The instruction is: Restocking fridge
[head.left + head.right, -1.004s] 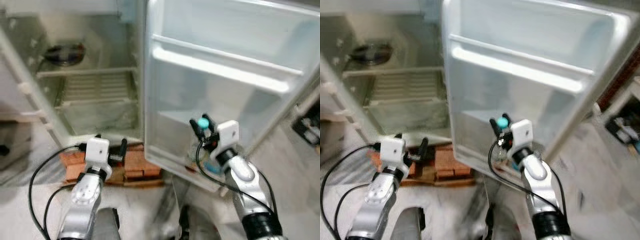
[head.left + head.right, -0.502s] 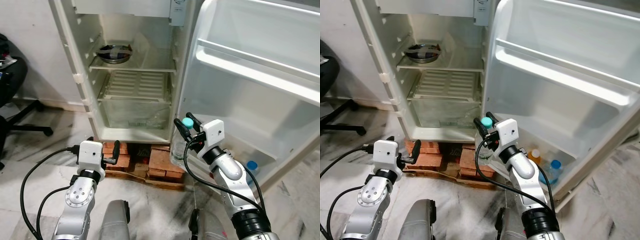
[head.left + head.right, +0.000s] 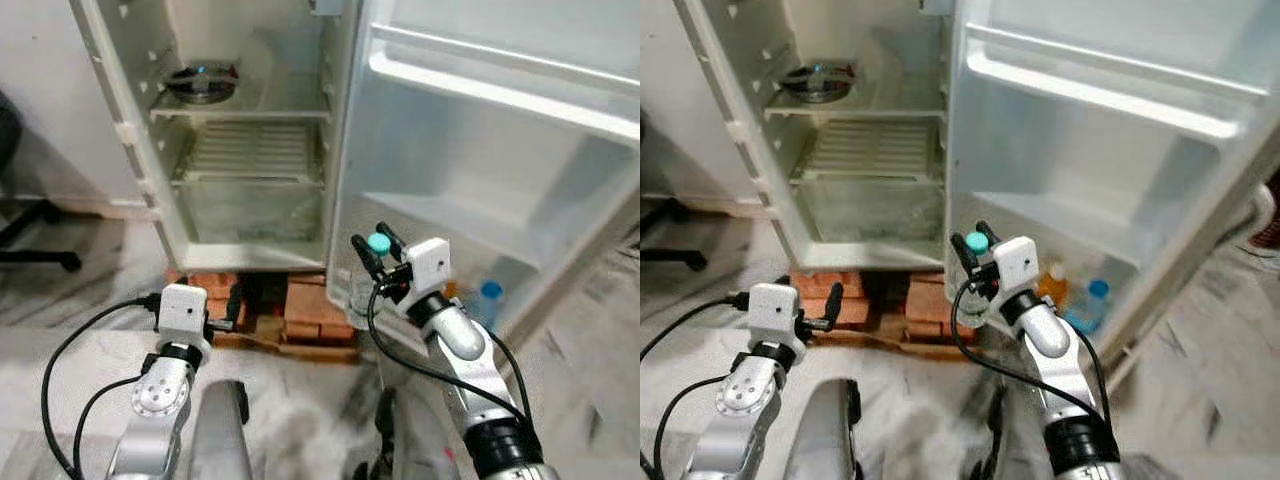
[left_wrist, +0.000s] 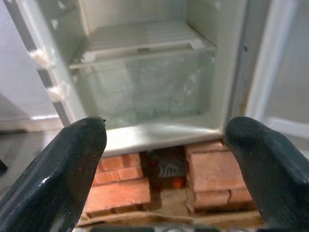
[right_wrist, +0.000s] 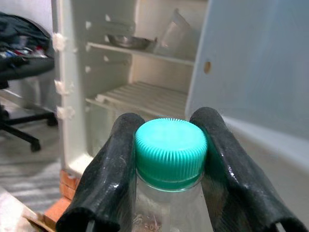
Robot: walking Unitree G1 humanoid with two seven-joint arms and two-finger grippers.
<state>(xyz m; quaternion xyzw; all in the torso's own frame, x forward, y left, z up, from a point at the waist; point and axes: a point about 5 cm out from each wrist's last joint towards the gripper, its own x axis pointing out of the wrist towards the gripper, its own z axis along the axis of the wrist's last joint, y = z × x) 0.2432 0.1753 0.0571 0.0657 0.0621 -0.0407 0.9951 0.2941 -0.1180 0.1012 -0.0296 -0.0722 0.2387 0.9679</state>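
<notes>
Right wrist view gives me the right end effector [image 5: 166,159] clamped on a clear bottle [image 5: 169,203] just under its teal cap [image 5: 170,151], near the open fridge door [image 3: 480,180]; the bottle's lower body is cut off. My left end effector [image 4: 164,159] hangs spread wide, holding nothing, before the bricks [image 4: 212,174] under the fridge [image 3: 250,150].

Fridge [image 3: 120,130], door [image 3: 480,150] swung wide: front access open. Upper shelf [image 3: 240,110]: steel bowl [image 3: 200,80] at left rear, a clear object to its right. Slatted shelf [image 3: 250,160]: bare, over a clear drawer [image 3: 250,215]. Lowest door rack [image 3: 1110,300]: orange bottle [image 3: 1052,283] and blue-capped bottle [image 3: 1092,303] stand together. Middle door rack [image 3: 450,215]: bare. Brick stacks [image 3: 310,315] stand under the fridge.
</notes>
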